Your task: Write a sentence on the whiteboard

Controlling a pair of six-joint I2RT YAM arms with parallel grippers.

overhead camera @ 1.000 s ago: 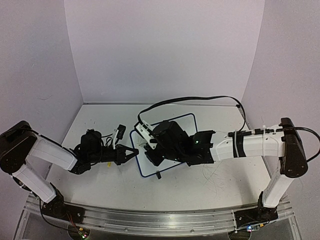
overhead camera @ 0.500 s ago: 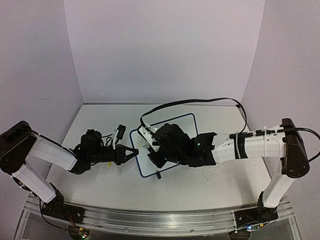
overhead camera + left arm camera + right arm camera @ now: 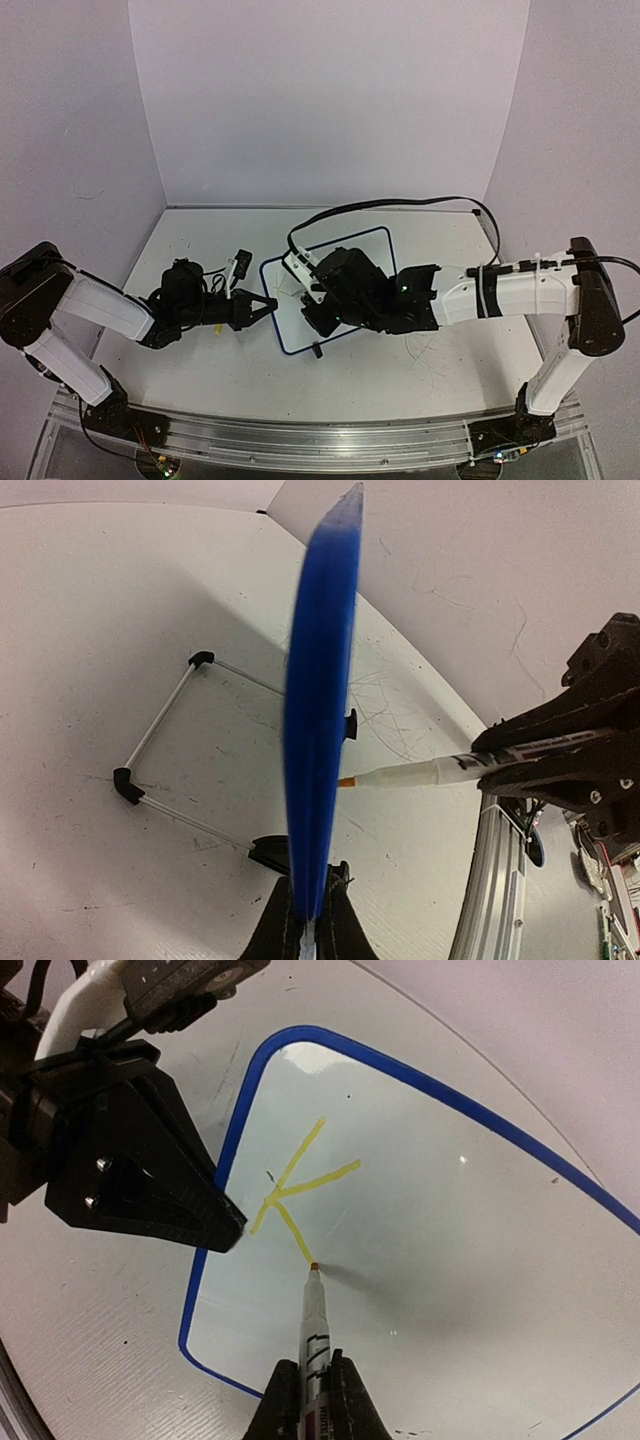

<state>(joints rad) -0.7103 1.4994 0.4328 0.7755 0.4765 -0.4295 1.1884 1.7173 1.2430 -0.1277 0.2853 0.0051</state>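
Note:
The whiteboard (image 3: 460,1210), white with a thin blue frame, stands tilted on its silver wire stand (image 3: 160,735) at the table's middle (image 3: 372,246). Of the sentence, one yellow letter K (image 3: 295,1195) shows near the board's left edge. My right gripper (image 3: 315,1392) is shut on a white marker (image 3: 315,1325). The marker's tip touches the board at the end of the K's lower stroke. My left gripper (image 3: 312,925) is shut on the board's blue edge (image 3: 320,700), seen edge-on. From above, the left gripper (image 3: 266,305) pinches the board's left side and the right gripper (image 3: 308,298) hovers over its face.
A black cable (image 3: 400,203) loops from the right arm over the back of the table. Purple walls close in the back and both sides. Grey scratch marks (image 3: 425,350) cover the tabletop by the right arm. A metal rail (image 3: 320,440) runs along the near edge.
The right gripper with the marker has slid a little to the right over the board. The left arm and the board have not moved.

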